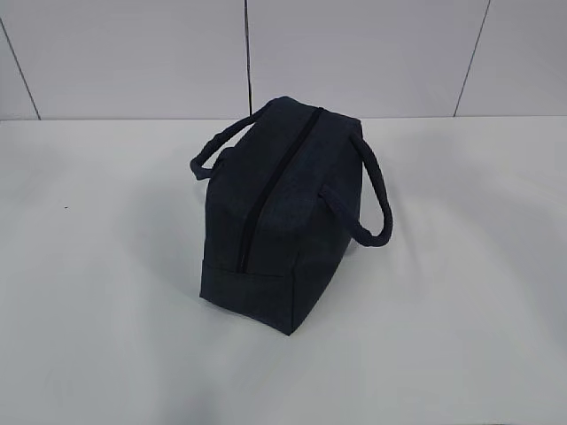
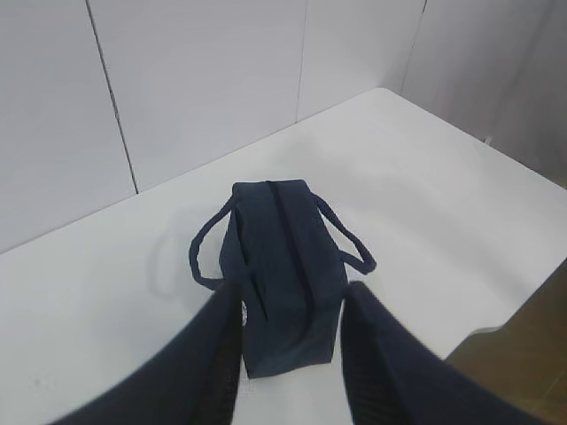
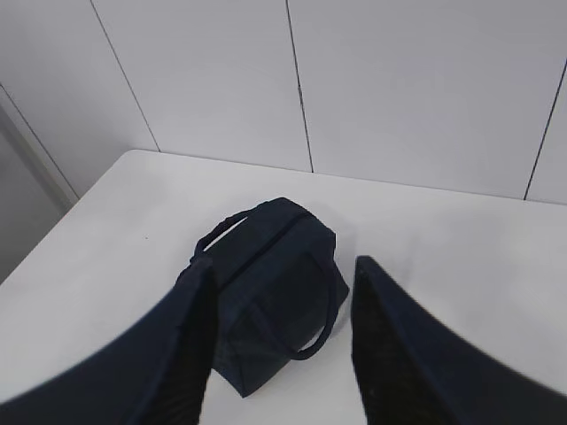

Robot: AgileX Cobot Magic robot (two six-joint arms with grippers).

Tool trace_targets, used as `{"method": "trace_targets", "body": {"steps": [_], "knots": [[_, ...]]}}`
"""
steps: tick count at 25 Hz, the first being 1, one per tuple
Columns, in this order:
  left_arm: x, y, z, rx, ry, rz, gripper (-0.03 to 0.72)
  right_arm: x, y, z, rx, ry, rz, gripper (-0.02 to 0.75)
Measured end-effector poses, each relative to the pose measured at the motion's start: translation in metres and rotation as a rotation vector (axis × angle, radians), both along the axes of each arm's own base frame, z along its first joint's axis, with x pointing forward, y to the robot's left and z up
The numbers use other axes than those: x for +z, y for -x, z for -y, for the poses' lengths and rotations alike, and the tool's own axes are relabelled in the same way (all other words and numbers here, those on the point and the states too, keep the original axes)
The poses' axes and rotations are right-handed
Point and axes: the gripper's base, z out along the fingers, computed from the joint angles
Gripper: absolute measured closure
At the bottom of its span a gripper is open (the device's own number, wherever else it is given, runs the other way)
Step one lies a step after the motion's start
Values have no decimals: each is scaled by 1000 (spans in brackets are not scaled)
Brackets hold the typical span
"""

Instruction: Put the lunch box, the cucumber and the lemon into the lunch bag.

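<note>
The dark navy lunch bag (image 1: 283,217) stands upright in the middle of the white table, its top zipper shut and its two loop handles drooping to either side. It also shows in the left wrist view (image 2: 283,266) and the right wrist view (image 3: 270,292). My left gripper (image 2: 291,305) is open and empty, held above and short of the bag. My right gripper (image 3: 282,283) is open and empty, also high above the bag. Neither gripper shows in the exterior view. The lunch box, the cucumber and the lemon are out of view.
The white table (image 1: 97,266) runs to a white panelled wall (image 1: 354,53) at the back. Its right edge and a brown floor (image 2: 523,354) show in the left wrist view.
</note>
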Motion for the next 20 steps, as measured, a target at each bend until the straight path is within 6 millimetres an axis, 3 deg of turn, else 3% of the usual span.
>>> {"method": "trace_targets", "body": {"steps": [5,8,16,20], "knots": [[-27,60,-31,0,37,73,421,-35,32,1,-8,-14,-27,367],[-48,82,-43,7,25,83,421,-63,51,2,-16,-7,-44,367],[-97,113,-66,60,-37,95,436,-134,86,8,-46,45,-50,368],[-123,117,-72,90,-67,94,443,-164,94,11,-71,80,-50,368]]}}
